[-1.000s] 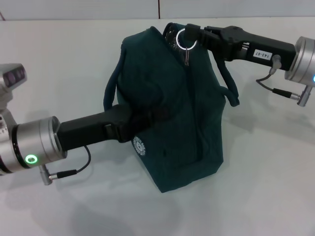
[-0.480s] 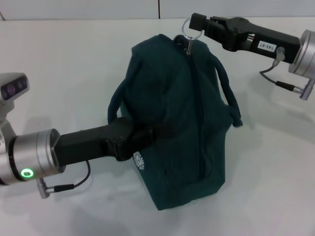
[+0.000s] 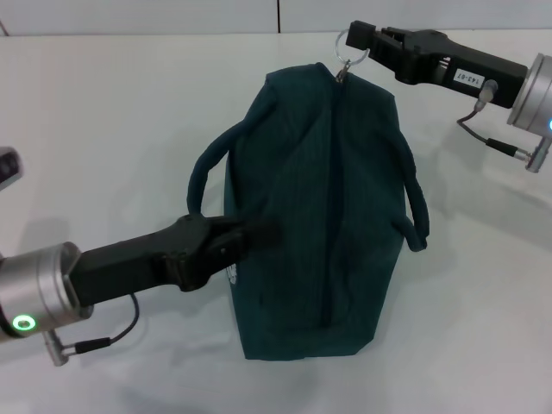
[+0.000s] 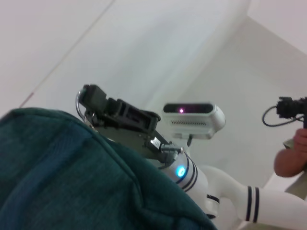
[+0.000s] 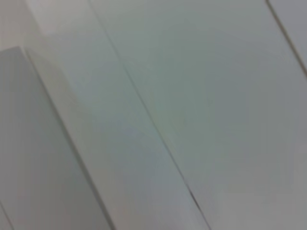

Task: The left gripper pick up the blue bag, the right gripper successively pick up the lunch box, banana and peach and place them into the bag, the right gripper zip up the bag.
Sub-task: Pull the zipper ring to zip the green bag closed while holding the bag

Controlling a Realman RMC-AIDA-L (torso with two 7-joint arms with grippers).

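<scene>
The blue bag (image 3: 323, 207) stands on the white table (image 3: 112, 112) at the centre of the head view, its zip line running closed from the top end at 12 o'clock down toward 6 o'clock, with one loop handle arching out at 9 o'clock and the other at 3 o'clock. The left gripper (image 3: 246, 235) reaches in from 8 o'clock and is clamped on the bag's fabric at its left side. The right gripper (image 3: 360, 39) comes in from 2 o'clock, its fingers pinched on the metal ring pull (image 3: 352, 50) at the bag's far top end. In the left wrist view the bag's teal cloth (image 4: 72, 177) fills the foreground, with the right gripper (image 4: 91, 103) just beyond its edge.
</scene>
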